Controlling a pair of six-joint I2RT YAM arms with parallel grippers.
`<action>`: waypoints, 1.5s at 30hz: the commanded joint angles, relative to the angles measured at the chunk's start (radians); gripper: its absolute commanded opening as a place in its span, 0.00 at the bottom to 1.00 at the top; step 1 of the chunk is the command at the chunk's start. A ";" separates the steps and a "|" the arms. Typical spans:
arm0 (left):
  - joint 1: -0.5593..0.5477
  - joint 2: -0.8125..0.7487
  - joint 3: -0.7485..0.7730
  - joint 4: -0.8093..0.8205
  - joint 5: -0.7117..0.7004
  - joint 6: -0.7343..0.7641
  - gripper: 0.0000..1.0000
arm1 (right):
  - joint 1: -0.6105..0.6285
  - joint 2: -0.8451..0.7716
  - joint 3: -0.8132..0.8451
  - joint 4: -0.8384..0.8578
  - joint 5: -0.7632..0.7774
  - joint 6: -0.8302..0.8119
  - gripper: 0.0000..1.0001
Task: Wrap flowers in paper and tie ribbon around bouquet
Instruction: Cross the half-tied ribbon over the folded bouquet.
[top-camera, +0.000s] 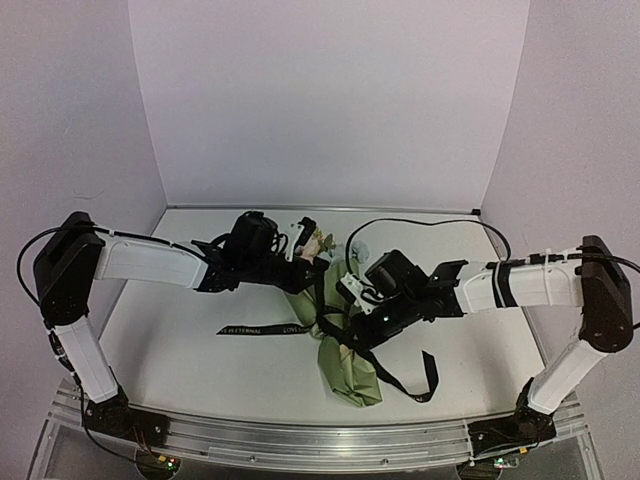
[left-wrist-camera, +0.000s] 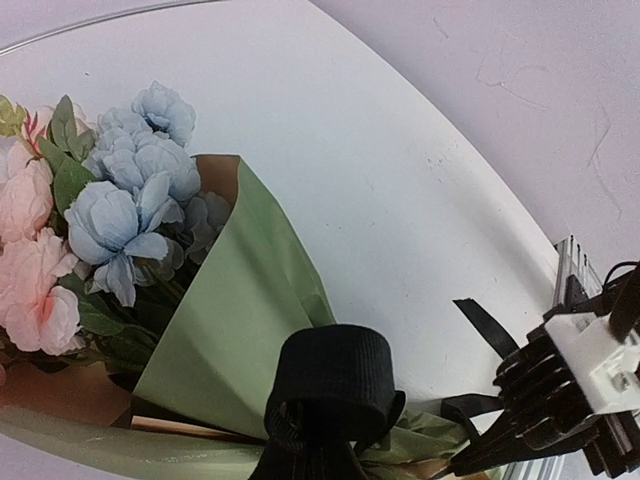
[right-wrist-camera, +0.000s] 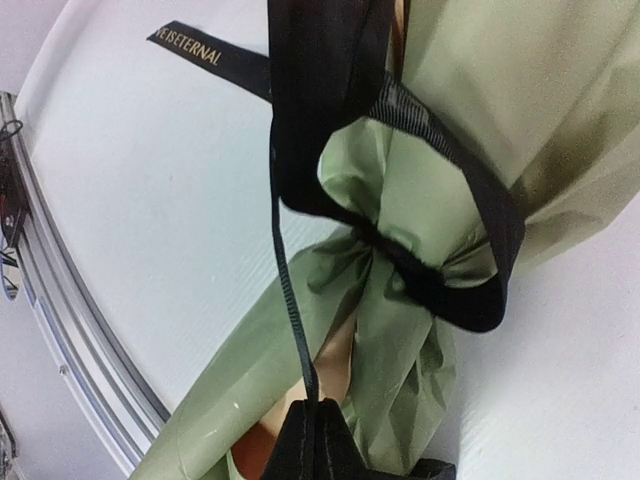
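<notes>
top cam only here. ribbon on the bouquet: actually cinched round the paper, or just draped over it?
Observer: Cinched. In the right wrist view the ribbon rings the paper at its narrow part and bunches it into folds.
Operator: right gripper got a strand?
Observer: Yes. A strand seen edge-on runs straight down into the shut tips of the right gripper.
Operator: flowers seated in the wrap?
Observer: In the left wrist view the flowers stand out of the wide end, blue blooms beside peach ones, with their stems going down inside the paper.
</notes>
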 joint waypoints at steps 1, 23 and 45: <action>0.008 -0.077 -0.014 0.015 0.006 -0.009 0.00 | 0.023 -0.039 -0.038 -0.063 0.002 0.020 0.00; 0.008 -0.221 -0.318 0.062 0.052 -0.136 0.00 | 0.019 -0.068 0.000 -0.150 0.132 0.101 0.00; -0.173 -0.234 -0.399 0.109 0.066 -0.019 0.08 | -0.001 0.020 0.113 -0.283 0.162 0.081 0.00</action>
